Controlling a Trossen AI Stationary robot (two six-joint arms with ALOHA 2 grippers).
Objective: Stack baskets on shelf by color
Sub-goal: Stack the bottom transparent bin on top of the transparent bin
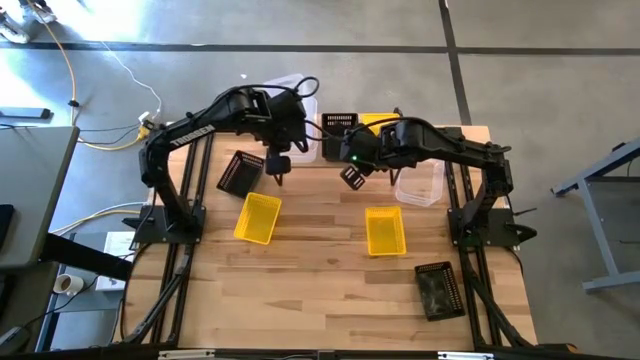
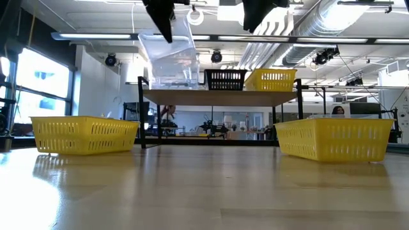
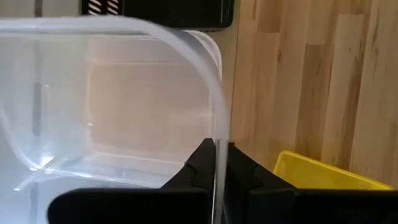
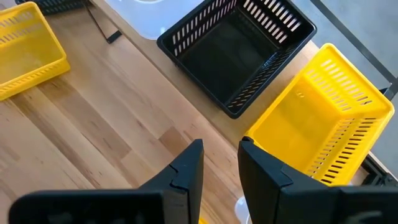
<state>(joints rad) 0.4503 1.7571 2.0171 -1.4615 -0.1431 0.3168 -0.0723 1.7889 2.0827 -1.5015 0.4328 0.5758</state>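
Baskets sit on my shelf (image 2: 220,97) at the middle top of the high view: a clear one (image 2: 171,75), a black one (image 2: 224,79) and a yellow one (image 2: 271,79) in a row. My left gripper (image 3: 215,163) pinches the rim of the clear basket (image 3: 112,106), held tilted. My right gripper (image 4: 220,163) hangs near the black one, fingers a little apart, holding nothing. Two yellow baskets (image 1: 258,217) (image 1: 385,230) lie on the table (image 1: 320,300).

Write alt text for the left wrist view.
The left gripper is shut on the rim of a clear basket, which fills most of the frame. Beside it lie the wooden table and a corner of a yellow basket, with a black basket beyond.
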